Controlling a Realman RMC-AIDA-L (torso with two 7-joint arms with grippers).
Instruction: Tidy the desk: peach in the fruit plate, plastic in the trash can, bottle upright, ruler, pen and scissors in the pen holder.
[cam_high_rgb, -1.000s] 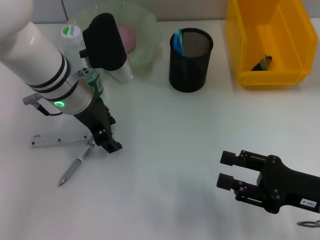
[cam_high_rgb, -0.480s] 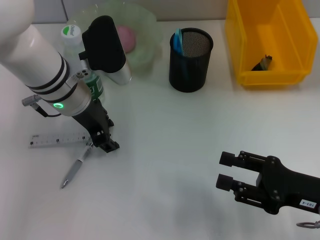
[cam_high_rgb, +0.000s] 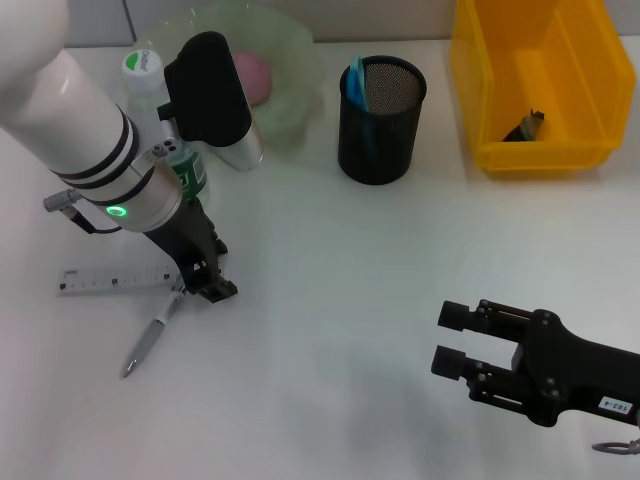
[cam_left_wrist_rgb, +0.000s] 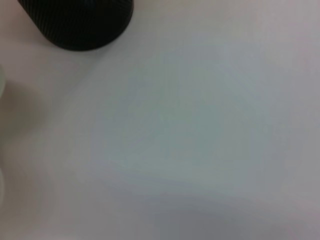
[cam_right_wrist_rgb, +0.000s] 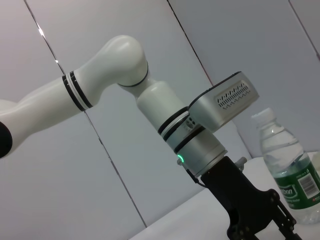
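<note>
L gripper (cam_high_rgb: 208, 283) hasn't moved since a sec ago and still sits w/ its tips right at the pen (cam_high_rgb: 150, 339) top end, beside the ruler (cam_high_rgb: 115, 280); can't tell if jaws are open or shut. Pen lies flat, slanting away from the gripper toward the near edge; ruler is flat too, touching the pen's top. Likely a pen pick is next, then the holder (cam_high_rgb: 380, 118), well away from the pen. R gripper (cam_high_rgb: 460, 345) is parked far from the pen, jaws apart, empty.

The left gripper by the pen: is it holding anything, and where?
Cannot tell: the left gripper is down at the pen's upper end beside the ruler. The right gripper holds nothing.
</note>
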